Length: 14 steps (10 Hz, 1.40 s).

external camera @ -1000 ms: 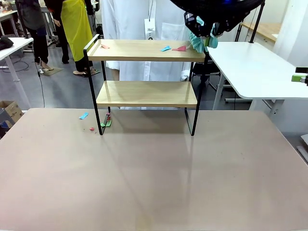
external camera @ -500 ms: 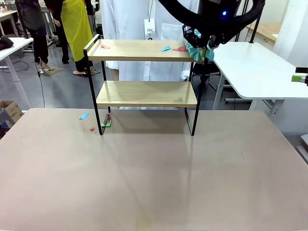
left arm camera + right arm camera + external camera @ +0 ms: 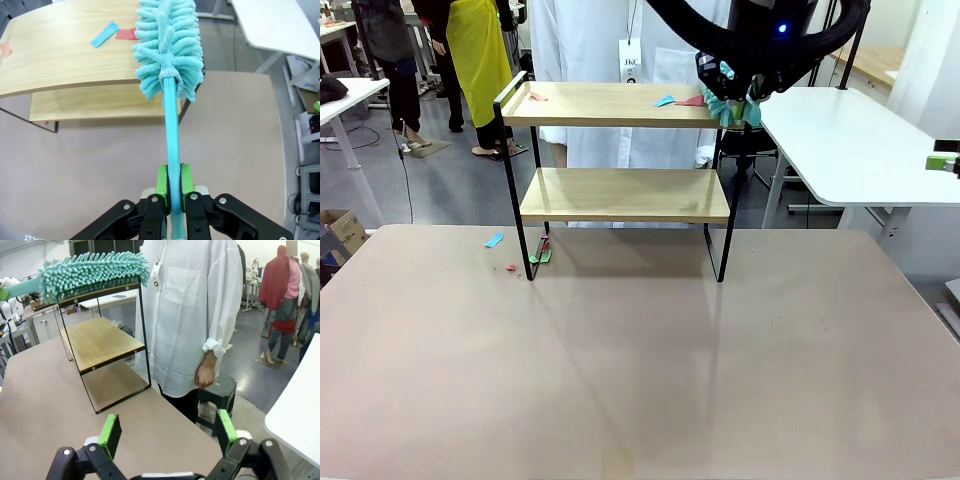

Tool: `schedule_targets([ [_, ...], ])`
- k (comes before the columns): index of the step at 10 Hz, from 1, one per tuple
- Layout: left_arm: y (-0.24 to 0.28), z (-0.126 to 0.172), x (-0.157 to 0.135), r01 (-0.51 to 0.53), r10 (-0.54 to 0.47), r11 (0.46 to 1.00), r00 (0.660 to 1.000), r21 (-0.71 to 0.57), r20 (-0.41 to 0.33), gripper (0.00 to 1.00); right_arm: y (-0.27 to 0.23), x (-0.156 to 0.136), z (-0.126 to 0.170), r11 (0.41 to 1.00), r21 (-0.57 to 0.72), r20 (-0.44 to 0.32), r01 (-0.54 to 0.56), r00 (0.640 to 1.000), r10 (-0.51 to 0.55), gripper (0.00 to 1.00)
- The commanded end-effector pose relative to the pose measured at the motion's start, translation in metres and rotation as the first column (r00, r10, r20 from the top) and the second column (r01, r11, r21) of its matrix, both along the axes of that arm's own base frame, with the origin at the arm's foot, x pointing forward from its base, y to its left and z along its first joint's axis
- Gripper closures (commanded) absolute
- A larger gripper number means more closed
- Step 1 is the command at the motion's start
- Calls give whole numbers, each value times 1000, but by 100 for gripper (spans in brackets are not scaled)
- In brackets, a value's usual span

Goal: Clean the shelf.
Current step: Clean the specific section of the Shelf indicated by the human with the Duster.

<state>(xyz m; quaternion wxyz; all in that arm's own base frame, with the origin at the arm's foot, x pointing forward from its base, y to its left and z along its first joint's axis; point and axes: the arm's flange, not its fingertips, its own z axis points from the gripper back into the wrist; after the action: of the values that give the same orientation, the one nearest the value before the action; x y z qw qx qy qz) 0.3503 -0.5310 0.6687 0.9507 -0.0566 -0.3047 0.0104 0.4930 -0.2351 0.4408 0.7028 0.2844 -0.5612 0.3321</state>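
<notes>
While the left fingers [image 3: 161,180] clench the teal duster [image 3: 167,45] at the right end of the shelf [image 3: 610,105] on the table [image 3: 640,380] (right fingers [image 3: 111,432] gape empty beside it), the top-board sweep looks under way, needing a leftward drag through the scraps [image 3: 667,100].

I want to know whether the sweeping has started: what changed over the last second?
The left hand, shut on the duster, came down and carried the fluffy head leftward to the right end of the shelf, on its top board, closer to the red scrap. Unchanged: the red scrap, blue scrap and pink scrap, the scraps on the table, and the open right hand.
</notes>
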Motion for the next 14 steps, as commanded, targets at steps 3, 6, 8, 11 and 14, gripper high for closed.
schedule_targets([
  [3, 37, -1, 4, -29, 32, 995, 999, 93, -28, 87, 2, 0, 4, 1000, -3, 4, 0, 1000, 0, 0],
  [6, 68, -5, 9, -42, 51, 983, 998, 180, -43, 87, 2, 0, 4, 1000, -3, 4, 0, 1000, 0, 0],
  [8, 92, -8, 10, -71, 81, 962, 996, 262, -26, 87, 2, 0, 4, 1000, -3, 4, 0, 1000, 0, 0],
  [11, 123, -17, 8, -92, 105, 939, 994, 332, -23, 87, 2, 0, 4, 1000, -3, 4, 0, 1000, 0, 0],
  [14, 171, -29, 8, -137, 153, 898, 988, 418, -5, 87, 2, 0, 4, 1000, -3, 4, 0, 1000, 0, 0],
])
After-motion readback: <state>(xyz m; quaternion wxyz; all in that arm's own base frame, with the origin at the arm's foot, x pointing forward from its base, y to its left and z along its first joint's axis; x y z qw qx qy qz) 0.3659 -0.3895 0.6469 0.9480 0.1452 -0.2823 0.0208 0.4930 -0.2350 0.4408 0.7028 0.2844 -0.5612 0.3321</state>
